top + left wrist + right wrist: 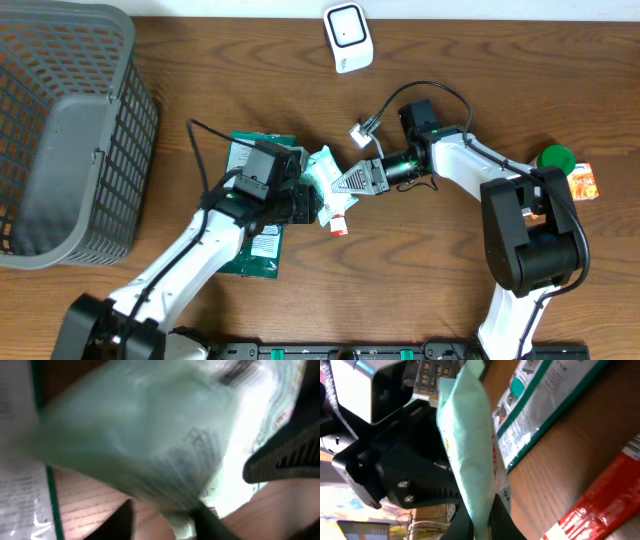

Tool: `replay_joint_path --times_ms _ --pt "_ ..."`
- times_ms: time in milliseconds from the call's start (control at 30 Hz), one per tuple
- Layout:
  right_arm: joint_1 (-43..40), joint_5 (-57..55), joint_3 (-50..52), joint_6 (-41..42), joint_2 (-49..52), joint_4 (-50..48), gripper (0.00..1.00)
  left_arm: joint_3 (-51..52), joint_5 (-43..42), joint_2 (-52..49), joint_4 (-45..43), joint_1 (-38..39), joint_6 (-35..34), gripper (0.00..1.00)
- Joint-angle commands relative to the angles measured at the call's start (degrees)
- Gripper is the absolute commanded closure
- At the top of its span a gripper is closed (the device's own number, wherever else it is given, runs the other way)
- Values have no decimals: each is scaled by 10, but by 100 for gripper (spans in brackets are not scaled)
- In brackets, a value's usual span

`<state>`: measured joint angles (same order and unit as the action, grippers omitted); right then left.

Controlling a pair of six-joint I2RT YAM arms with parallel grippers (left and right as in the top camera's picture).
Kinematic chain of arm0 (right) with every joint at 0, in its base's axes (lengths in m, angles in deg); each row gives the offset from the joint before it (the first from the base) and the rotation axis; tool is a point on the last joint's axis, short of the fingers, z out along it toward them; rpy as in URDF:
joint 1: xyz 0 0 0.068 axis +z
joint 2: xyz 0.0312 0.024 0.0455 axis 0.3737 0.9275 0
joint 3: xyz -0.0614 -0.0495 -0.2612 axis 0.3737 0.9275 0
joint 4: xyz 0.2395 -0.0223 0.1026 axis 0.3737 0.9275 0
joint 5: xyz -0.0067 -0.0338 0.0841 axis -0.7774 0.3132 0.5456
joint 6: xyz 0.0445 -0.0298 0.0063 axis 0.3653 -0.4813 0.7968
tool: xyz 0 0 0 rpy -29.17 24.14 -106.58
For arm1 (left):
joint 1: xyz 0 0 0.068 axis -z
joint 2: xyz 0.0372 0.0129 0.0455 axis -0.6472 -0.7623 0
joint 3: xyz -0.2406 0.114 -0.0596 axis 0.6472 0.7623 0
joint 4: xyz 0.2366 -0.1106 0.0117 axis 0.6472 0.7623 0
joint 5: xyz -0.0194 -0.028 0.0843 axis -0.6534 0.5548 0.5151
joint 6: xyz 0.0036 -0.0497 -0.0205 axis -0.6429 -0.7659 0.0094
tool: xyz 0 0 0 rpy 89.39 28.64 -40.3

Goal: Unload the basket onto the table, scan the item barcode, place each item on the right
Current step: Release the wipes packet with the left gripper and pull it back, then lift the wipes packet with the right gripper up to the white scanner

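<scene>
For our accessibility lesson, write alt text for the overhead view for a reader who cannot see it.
The right gripper pinches a pale green pouch mid-table while the left gripper reaches it over a dark green packet. A grey mesh basket sits left, a white scanner at the top.

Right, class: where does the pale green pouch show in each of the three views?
Overhead: the pale green pouch sits near the centre.
Left wrist: blurred, filling most of the frame.
Right wrist: upright, left of centre.
Shared landmark: the green-edged packet.
</scene>
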<state>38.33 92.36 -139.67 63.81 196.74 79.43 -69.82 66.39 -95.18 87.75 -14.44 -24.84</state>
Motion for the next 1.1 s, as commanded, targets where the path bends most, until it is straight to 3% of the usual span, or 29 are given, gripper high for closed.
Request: replay_joint_path --times_ms 0,167,400,633,733,867,1067 --pt "5 75 1 5 -5 3 98 3 31 -17 -2 -5 8 68" --pt "5 75 1 5 -5 3 99 -2 68 25 -6 -10 8 68" --pt "5 34 0 44 -5 3 99 -3 249 125 45 -16 8 66" --pt "13 -218 -37 88 -76 73 99 -4 252 220 110 -76 7 66" --pt "20 -299 -58 109 -138 89 99 -5 249 243 146 -122 -2 71" --pt "36 -450 -107 123 -216 145 99 -26 206 236 203 -193 0 72" --pt "73 -622 -270 122 -234 311 99 -109 143 185 278 -271 31 72"
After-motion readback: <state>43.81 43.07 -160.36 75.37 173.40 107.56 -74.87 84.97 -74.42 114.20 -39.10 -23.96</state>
